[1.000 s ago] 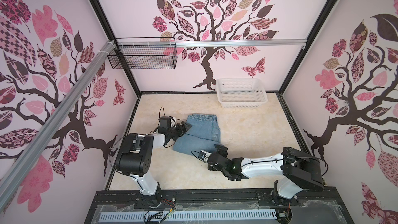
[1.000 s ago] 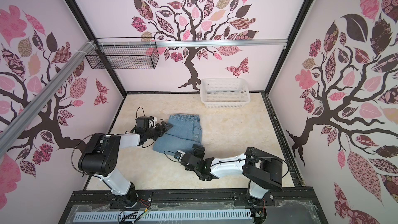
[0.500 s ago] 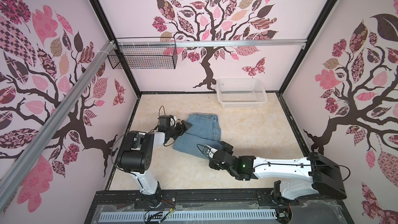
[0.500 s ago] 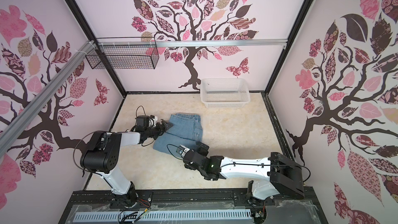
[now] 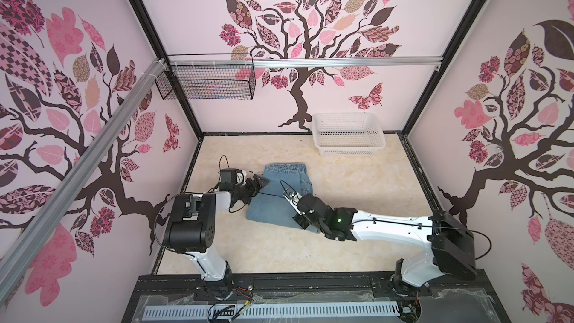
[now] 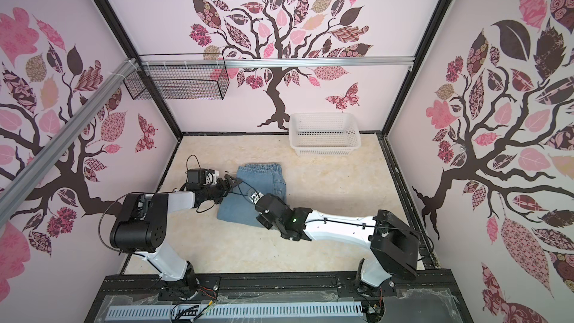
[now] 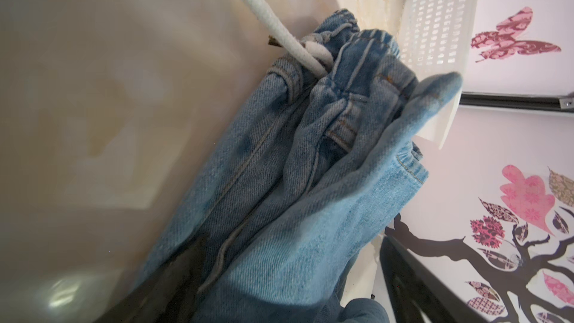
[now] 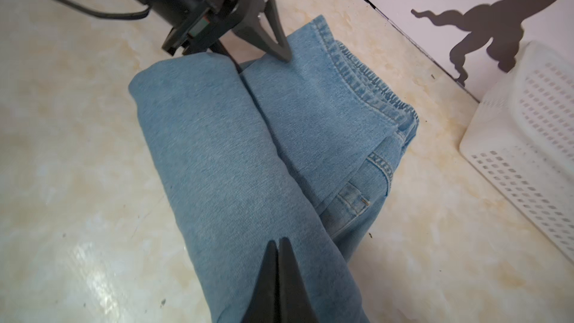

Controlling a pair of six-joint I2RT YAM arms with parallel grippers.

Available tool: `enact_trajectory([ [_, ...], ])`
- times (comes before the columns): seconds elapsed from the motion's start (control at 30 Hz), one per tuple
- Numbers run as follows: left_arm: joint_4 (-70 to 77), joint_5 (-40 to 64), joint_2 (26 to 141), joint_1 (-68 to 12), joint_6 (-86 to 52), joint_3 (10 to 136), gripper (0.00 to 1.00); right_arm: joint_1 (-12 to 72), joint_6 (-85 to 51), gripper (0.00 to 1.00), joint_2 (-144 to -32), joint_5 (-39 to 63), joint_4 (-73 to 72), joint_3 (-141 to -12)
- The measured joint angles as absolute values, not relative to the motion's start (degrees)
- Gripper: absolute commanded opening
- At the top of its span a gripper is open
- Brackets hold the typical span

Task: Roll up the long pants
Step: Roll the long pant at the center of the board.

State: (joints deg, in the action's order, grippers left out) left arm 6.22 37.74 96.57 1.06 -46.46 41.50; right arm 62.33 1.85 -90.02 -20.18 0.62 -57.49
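Note:
The long pants (image 5: 279,194) lie folded in the middle of the table, light blue denim, waistband toward the back wall. Their near part forms a thick roll (image 8: 217,156). My left gripper (image 5: 261,181) is at the pants' left edge, open. One finger (image 8: 273,41) rests on top of the denim, and the other goes into the crease beside the roll. Denim fills the middle of the left wrist view (image 7: 310,181). My right gripper (image 8: 279,242) is shut with nothing between its fingers, its tips above the right part of the roll. In both top views its wrist (image 6: 273,209) covers it.
A white plastic basket (image 5: 348,147) stands at the back right against the wall. A black wire basket (image 5: 205,83) hangs on the rail at the back left. The pants' white drawstring (image 7: 270,23) trails onto the table. Pink walls enclose three sides.
My right arm has risen from the pants' near edge to above the roll, and its gripper has gone from open to shut. The left arm has moved a little to the left.

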Motion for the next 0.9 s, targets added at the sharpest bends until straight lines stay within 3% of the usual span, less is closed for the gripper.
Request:
enact_trajectory([
  [0.67,-11.7,33.6,94.0,6.6,-43.5,49.6,0.93,49.4,-14.3,0.0,-108.2,6.9,1.5,-64.6],
  [0.9,-14.4,35.0,92.1,11.1,-42.0,52.2,0.93,47.8,-17.5,0.0,-110.8,10.2,1.2,-67.3],
])
